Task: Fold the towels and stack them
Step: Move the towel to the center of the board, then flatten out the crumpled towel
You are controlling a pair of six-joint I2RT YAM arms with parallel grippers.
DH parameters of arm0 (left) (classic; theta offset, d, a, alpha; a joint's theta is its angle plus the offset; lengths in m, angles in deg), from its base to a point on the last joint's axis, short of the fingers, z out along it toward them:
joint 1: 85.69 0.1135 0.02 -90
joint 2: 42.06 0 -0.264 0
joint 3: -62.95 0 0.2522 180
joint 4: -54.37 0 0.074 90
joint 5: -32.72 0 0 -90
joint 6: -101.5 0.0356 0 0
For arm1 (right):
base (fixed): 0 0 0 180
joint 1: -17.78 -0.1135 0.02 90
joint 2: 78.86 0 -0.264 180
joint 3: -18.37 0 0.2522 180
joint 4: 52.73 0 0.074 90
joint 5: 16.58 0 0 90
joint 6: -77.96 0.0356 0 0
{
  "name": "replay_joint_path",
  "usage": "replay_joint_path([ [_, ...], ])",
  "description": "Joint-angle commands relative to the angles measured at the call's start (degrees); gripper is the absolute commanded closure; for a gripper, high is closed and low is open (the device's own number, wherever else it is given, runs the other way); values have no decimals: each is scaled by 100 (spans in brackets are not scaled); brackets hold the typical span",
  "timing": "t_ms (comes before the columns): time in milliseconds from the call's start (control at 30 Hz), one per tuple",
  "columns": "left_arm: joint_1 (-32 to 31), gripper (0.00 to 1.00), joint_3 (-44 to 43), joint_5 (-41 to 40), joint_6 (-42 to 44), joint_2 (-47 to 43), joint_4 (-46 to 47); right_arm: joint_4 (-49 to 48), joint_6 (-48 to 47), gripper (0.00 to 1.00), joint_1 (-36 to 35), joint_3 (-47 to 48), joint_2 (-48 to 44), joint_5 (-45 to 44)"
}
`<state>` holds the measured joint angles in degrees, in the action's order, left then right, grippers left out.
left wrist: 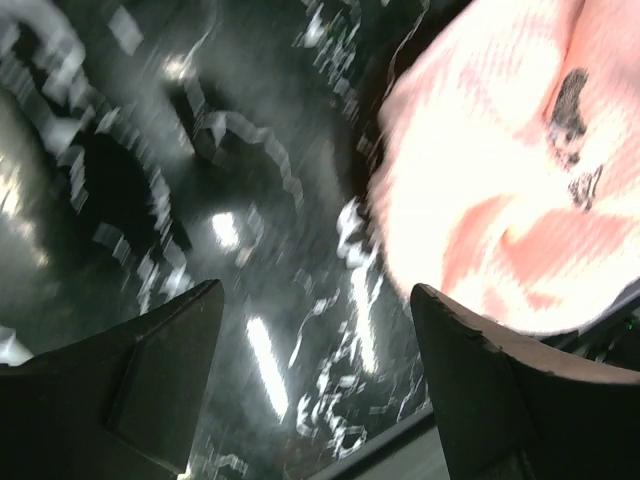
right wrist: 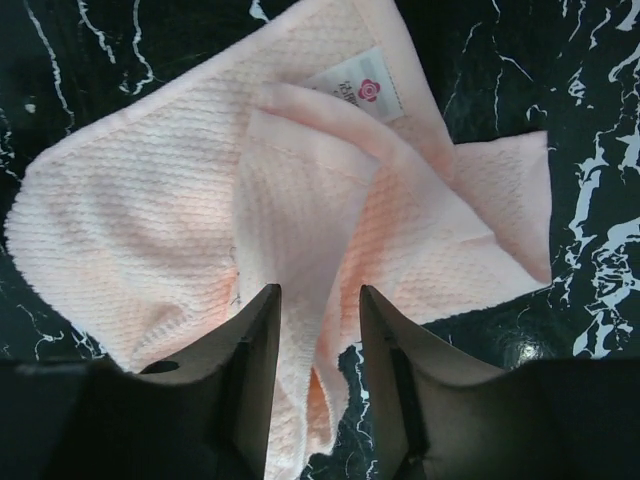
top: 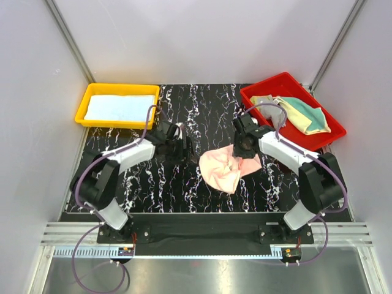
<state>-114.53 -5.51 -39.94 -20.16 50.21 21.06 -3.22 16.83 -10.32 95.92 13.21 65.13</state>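
At the far left of the black marbled table (top: 202, 110) stood a yellow tray (top: 82, 114), and in it a light blue towel (top: 119, 107) lay flat and folded. Just in front of the tray and toward the middle, the left gripper (left wrist: 318, 295) hung low over bare tabletop. Its two fingers stood wide apart with nothing between them, so it was open and held nothing. In the left wrist view the edge of the pink towel (top: 223, 171) showed just to the right of those fingers, apart from them, with a small dark mark (left wrist: 570, 100) on the cloth.

The pink towel lay crumpled on the table near the centre, between the two arms, its corners turned over one another and a small white label (right wrist: 365, 92) facing up near one edge. The right gripper (right wrist: 320, 292) was directly above the towel's right part. Its fingers were parted, and a raised fold of the pink cloth ran into the gap without filling it. Whether the cloth touched either finger could not be told.

At the far right sat a red tray (top: 282, 78). A grey towel (top: 267, 103) lay bunched at its left end, and beside it were a teal-green towel (top: 295, 104) and a yellow towel (top: 313, 121), loosely heaped and overlapping.
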Motion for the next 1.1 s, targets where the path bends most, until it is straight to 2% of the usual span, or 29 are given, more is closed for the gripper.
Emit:
replay_joint_path([
  [0,-200,21,-673,138,-33,571,478,-348,23,57,207,-182,-58,-104],
  [100,-236,25,-919,243,-103,1073,662,-709,84,60,822,-52,161,633],
  [167,-262,32,-1007,409,-182,1381,820,-736,85,61,1007,142,459,741],
  [267,-271,48,-1043,603,-183,1610,909,-744,137,61,1026,371,706,986],
  [300,-280,63,-1026,595,-157,1619,909,-779,242,61,1026,336,724,1127],
  [400,-280,83,-903,516,-121,1540,883,-850,453,59,1026,179,716,1225],
  [533,-333,93,-465,533,-287,1242,1154,-1261,848,56,1017,-85,584,1567],
  [667,-429,100,-200,560,-411,1144,1340,-1448,1025,59,1017,-218,706,1647],
  [767,-517,100,2,420,-507,1030,1331,-1500,1095,61,1025,-191,821,1778],
  [900,-692,100,389,104,-797,496,1270,-1702,772,89,947,-113,646,2006],
  [933,-737,100,607,-37,-902,320,1226,-1746,657,100,929,-69,515,2094],
  [967,-789,100,731,-325,-1147,118,1156,-1799,517,100,868,10,426,2208],
  [1033,-912,92,1047,-547,-1386,-582,1085,-1651,121,100,815,116,59,2516],
  [1067,-939,83,1118,-739,-1587,-822,1050,-1563,41,100,788,212,-100,2552],
])
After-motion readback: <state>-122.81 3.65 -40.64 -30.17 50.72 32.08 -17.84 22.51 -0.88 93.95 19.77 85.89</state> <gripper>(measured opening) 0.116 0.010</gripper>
